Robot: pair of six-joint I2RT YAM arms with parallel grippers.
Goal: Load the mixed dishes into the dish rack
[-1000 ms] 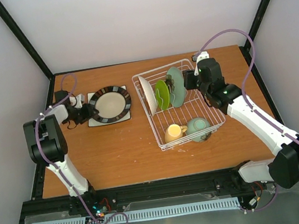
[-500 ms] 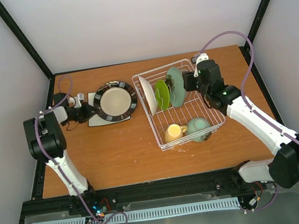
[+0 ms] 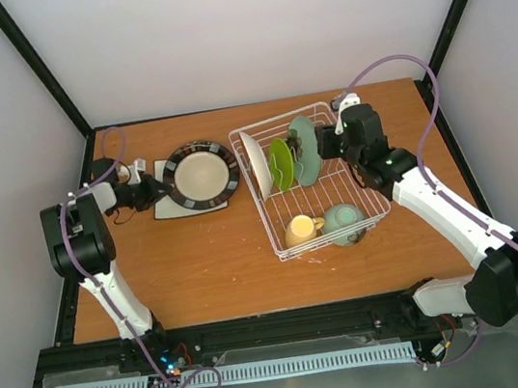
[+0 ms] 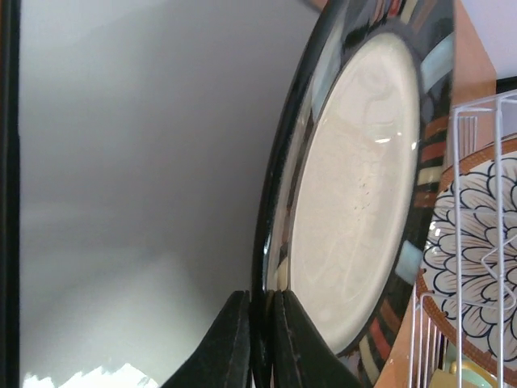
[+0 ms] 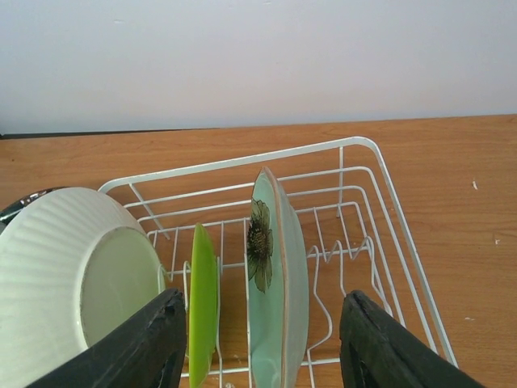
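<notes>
dark striped-rim plate [image 3: 200,173] is pinched at its rim by the left end effector [image 4: 260,343] over the square white plate [image 3: 166,210]; the right end effector [image 5: 258,343] is held open above the dish rack [image 5: 242,162].

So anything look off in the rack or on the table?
Nothing spilled or broken. The yellow mug lies on its side at the near end of the dish rack, with the mint-green bowl tipped beside it. The three racked plates stand upright.
</notes>
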